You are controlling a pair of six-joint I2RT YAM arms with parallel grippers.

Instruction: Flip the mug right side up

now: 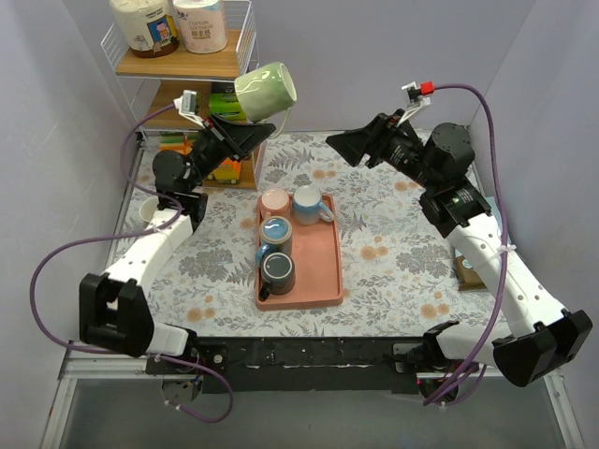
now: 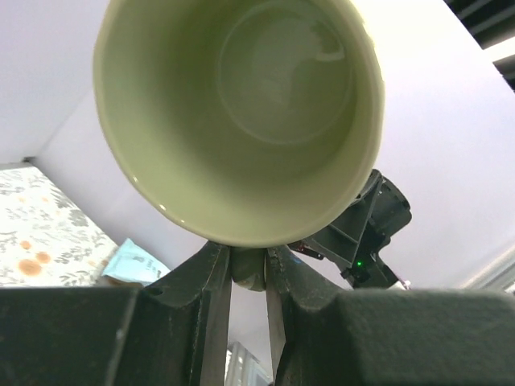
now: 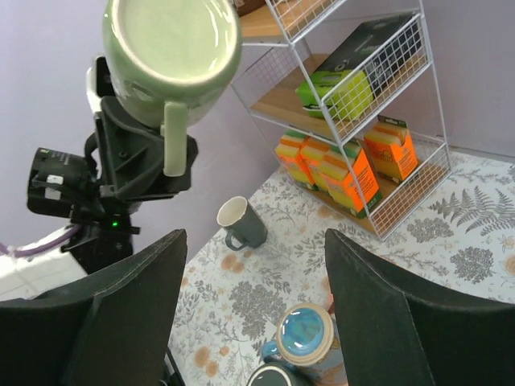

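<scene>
Currently, the left gripper (image 1: 255,123) is clamped on the green mug (image 1: 265,91). The mug is held aloft at 11 o'clock from the tray (image 1: 328,271), tipped sideways, base toward the right gripper (image 1: 335,142), whose jaws stand apart and empty.

Green mug (image 2: 241,121) rim: top cut off by the frame edge, above jaws of left gripper (image 2: 248,259).
Pinched part of mug: mostly hidden between those jaws.
Teal packet (image 2: 133,261): blurred, partly hidden, left of those jaws.
Dark mug (image 3: 273,376): cut by bottom edge, between jaws of right gripper (image 3: 256,237).
Shelf tubs (image 1: 143,26): tops cut off, labels too small to read.
</scene>
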